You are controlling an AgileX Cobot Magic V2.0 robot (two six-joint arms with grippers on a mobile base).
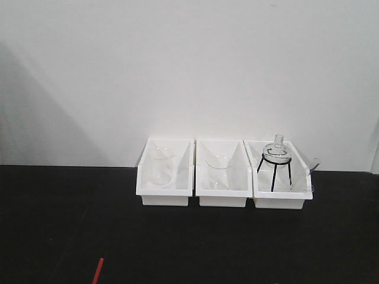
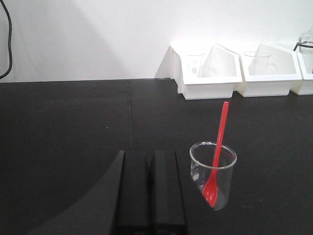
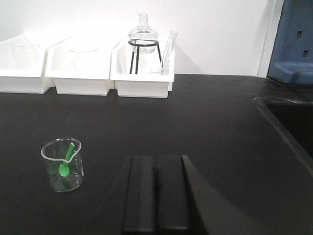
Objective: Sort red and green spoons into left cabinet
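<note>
The red spoon [image 2: 218, 152] stands bowl-down in a small glass beaker [image 2: 213, 175] on the black table, just right of my left gripper [image 2: 150, 155], which is shut and holds nothing. Only the tip of that red handle [image 1: 98, 272] pokes up at the bottom edge of the front view. In the right wrist view the green spoon [image 3: 65, 161] rests in a second glass beaker [image 3: 63, 165], left of my right gripper [image 3: 156, 159], also shut and empty. The left cabinet is out of view.
Three white bins [image 1: 224, 173] line the back wall, holding beakers and a flask on a black tripod [image 1: 276, 158]. A blue-fronted unit [image 3: 292, 41] and a recessed black sink edge [image 3: 283, 122] lie at the right.
</note>
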